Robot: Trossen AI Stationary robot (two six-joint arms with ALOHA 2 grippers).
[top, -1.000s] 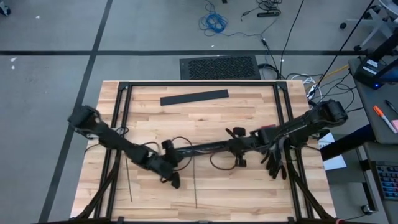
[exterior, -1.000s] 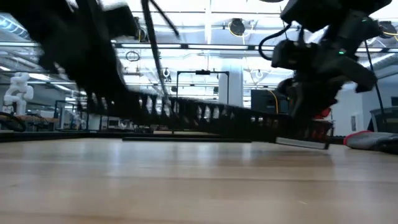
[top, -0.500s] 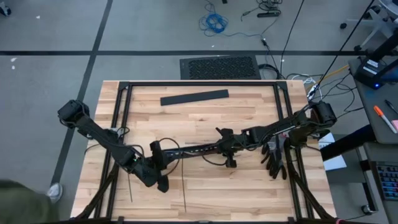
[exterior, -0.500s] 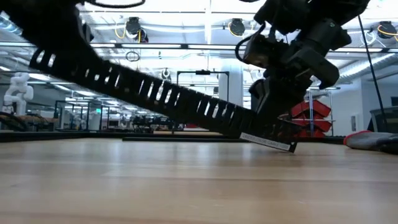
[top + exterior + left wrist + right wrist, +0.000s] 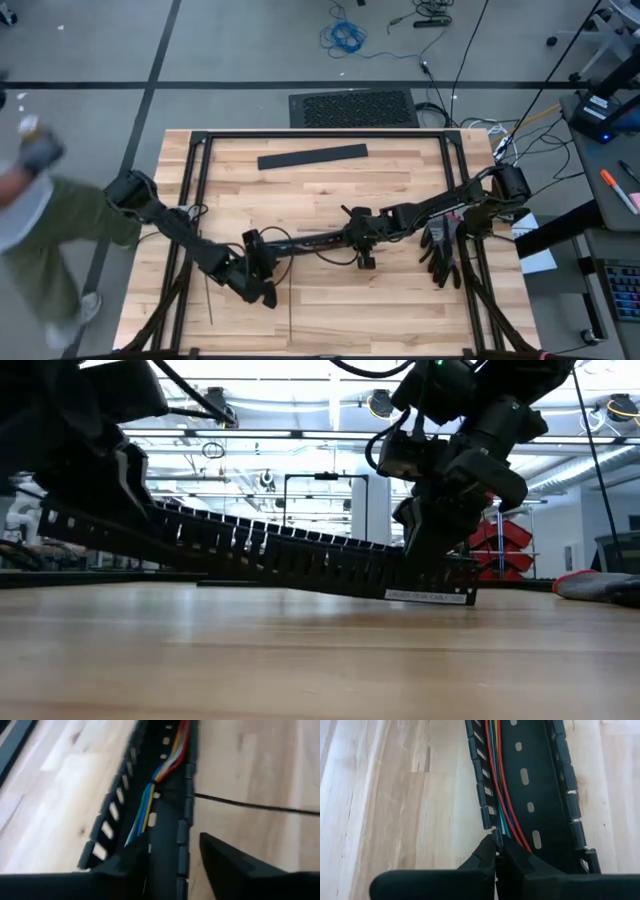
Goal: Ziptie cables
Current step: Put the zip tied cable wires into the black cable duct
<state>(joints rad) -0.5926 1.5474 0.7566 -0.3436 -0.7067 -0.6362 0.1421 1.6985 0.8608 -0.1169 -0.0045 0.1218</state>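
Risk, duct: my left gripper point(image 5: 262, 285) has its fingers point(image 5: 235, 865) apart at one end of the duct point(image 5: 310, 240). I judge that only the other end is gripped. If I swing or lift from there, the loose end could drag or twist across the table point(image 5: 400, 310).
Risk, cables: the cables point(image 5: 500, 795) lie in the open channel with one ziptie around them. A tilt or jolt of the duct could spill them over the slotted wall.
Risk, zipties: one ziptie lies flat on the wood in the lower left of the high view, just beside my left arm. A careless sweep could knock it off the edge, and a strip that thin will be hard to pinch.
Risk, person: a person point(image 5: 40, 220) stands at the left edge of the high view, close to my left arm's base.
Left hand: fingers apart, clamped on nothing that I can see, at the lower-left end of the duct.
Right hand: my right gripper point(image 5: 360, 238) has its fingers together, pinched on the duct's side wall near the middle of the high view.
Cables, place: inside the duct, between my two grippers, at the centre of the table.
Cables, long axis: along the duct, roughly left to right in the high view, the left end a little lower in the frame.
Cables, pointing: one end toward my left gripper, the other toward my right.
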